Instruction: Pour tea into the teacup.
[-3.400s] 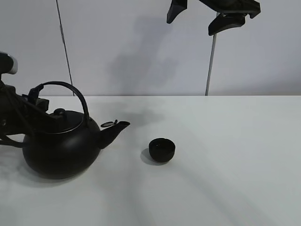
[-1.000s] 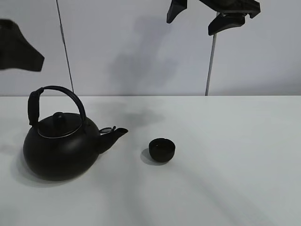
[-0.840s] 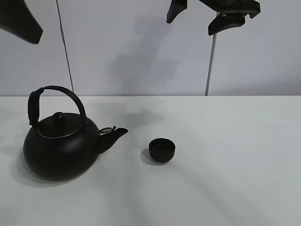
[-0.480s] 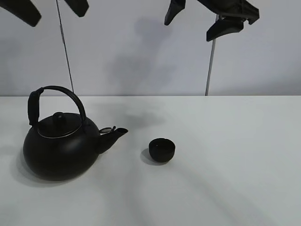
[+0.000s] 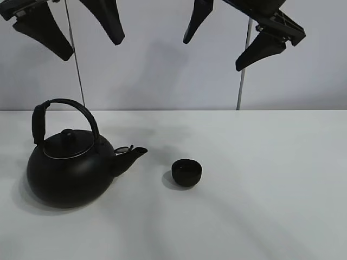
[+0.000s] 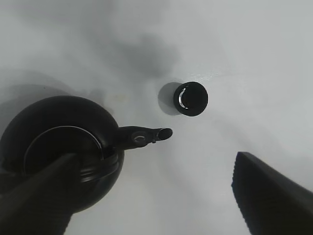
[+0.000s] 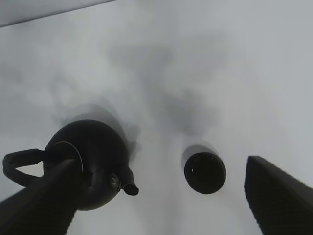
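The small black teacup [image 5: 187, 172] sits upright on the white table [image 5: 271, 189], a short way to the right of the spout of the big black kettle [image 5: 70, 170]. Both grippers hang high above them, apart from everything. My left gripper [image 5: 91, 47] is open over the kettle, and my right gripper [image 5: 214, 54] is open above and behind the cup. The left wrist view looks down between the open left gripper [image 6: 155, 161] at the kettle [image 6: 58, 147] and teacup [image 6: 190, 98]. The right wrist view shows the open right gripper [image 7: 161, 164], kettle [image 7: 90, 156] and teacup [image 7: 205, 172].
A pale wall stands behind the table, with a thin dark cord [image 5: 76, 65] at the left and a thin pole [image 5: 242, 70] right of the middle. Nothing else stands on the table in view.
My left gripper has risen out of frame, then swung right and down to hang above the kettle. The right gripper has dipped and tilted a little. Kettle and teacup have stayed put.
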`<action>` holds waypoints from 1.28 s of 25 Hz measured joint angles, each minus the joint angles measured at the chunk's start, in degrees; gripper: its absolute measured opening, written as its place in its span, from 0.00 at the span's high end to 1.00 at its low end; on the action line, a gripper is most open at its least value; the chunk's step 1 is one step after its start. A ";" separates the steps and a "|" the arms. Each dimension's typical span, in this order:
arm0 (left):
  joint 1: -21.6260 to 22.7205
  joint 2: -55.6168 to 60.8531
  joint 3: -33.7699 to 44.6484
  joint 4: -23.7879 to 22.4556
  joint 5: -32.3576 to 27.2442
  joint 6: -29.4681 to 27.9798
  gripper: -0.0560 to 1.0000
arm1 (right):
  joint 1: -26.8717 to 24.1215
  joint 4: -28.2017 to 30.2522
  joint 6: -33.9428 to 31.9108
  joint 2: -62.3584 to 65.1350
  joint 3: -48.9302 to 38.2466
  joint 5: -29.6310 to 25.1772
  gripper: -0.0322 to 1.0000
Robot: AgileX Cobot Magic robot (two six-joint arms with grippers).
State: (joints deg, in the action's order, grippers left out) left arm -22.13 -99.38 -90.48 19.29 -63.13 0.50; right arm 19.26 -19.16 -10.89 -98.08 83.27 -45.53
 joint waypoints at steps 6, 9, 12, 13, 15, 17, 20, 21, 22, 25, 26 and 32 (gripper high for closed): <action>0.00 0.08 -0.27 0.70 -0.29 -0.11 0.37 | 0.00 -0.35 0.00 0.00 0.00 0.00 0.36; 0.00 0.08 -0.27 1.54 -1.15 -0.11 0.37 | 0.00 -0.35 0.00 0.00 0.00 -0.05 0.36; 0.00 0.08 -0.27 2.16 -1.65 -0.11 0.37 | 0.00 -0.35 0.00 0.00 0.00 -0.66 0.36; -0.07 0.08 -0.27 2.16 -1.69 -0.11 0.37 | 0.00 -0.35 0.00 0.00 0.00 -0.89 0.36; -0.30 0.08 -0.27 2.16 -1.84 -0.11 0.37 | 0.00 -0.26 0.00 0.00 0.00 -1.44 0.36; -0.42 0.08 -0.27 2.35 -2.02 -0.18 0.37 | 0.00 0.60 0.00 0.00 0.00 -2.46 0.36; -0.48 0.08 -0.27 2.43 -2.14 -0.18 0.37 | 0.00 2.33 0.00 0.00 0.00 -4.06 0.36; -0.48 0.08 -0.27 2.47 -2.14 -0.18 0.37 | 0.00 2.70 0.00 0.00 0.00 -4.22 0.36; -0.48 0.08 -0.27 2.54 -2.14 -0.18 0.37 | 0.00 2.84 0.00 0.00 0.00 -4.29 0.36; -0.48 0.08 -0.27 2.54 -2.14 -0.18 0.37 | 0.00 3.15 0.00 0.00 0.00 -4.29 0.36; -0.48 0.08 -0.27 2.54 -2.14 -0.18 0.37 | 0.00 3.17 0.00 0.00 0.00 -4.29 0.36; -0.48 0.08 -0.27 2.54 -2.14 -0.18 0.37 | 0.00 3.28 0.00 0.00 0.00 -4.29 0.36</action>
State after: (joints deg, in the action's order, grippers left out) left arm -22.61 -99.30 -90.76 21.82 -65.27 0.32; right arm 19.26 -15.88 -10.89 -98.08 83.27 -49.81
